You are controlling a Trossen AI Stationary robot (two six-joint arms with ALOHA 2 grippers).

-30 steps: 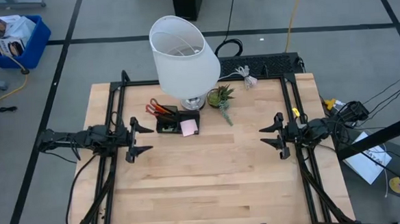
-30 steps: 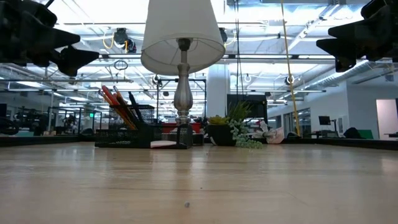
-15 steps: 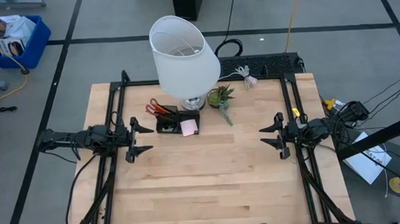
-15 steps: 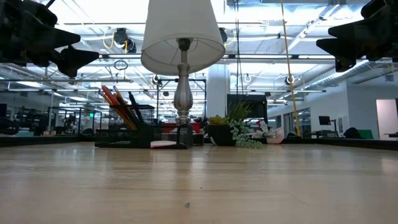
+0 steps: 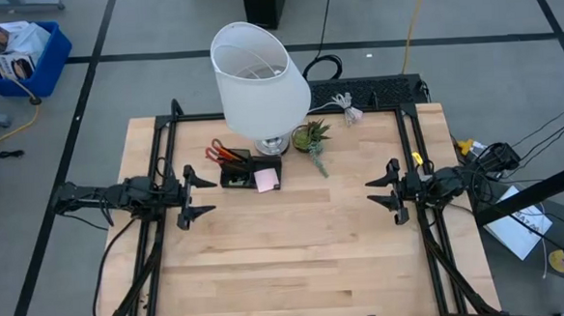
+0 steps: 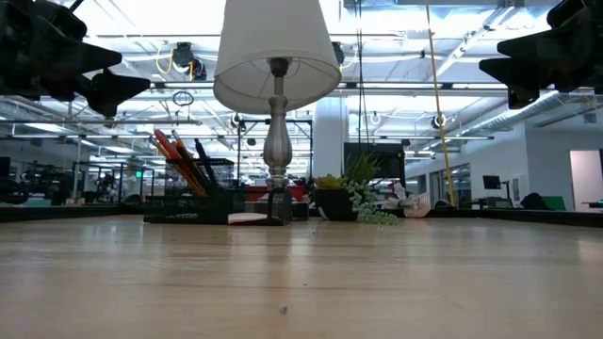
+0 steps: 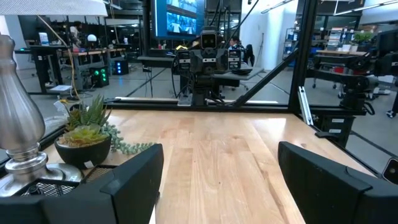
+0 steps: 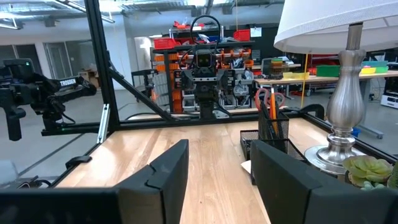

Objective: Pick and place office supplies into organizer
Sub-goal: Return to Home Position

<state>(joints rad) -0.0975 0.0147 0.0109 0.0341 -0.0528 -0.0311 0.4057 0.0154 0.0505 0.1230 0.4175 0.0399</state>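
Observation:
The black organizer (image 5: 236, 171) stands on the table at the far middle, just left of the lamp's foot. Red-handled scissors (image 5: 215, 150), orange pencils (image 6: 170, 149) and black pens (image 8: 268, 107) stand upright in it. A pink sticky-note pad (image 5: 267, 180) lies flat at the organizer's near right corner; whether it is inside or beside it, I cannot tell. My left gripper (image 5: 212, 195) hovers level at the table's left, open and empty. My right gripper (image 5: 368, 192) hovers level at the table's right, open and empty. Both point toward the table's middle, well clear of the organizer.
A big white-shaded lamp (image 5: 258, 74) with a silver stem (image 6: 275, 141) stands at the far middle. A small potted plant (image 5: 311, 135) sits to its right, with a sprig trailing onto the table. The bare wooden tabletop (image 5: 297, 264) spreads between the arms and toward the near edge.

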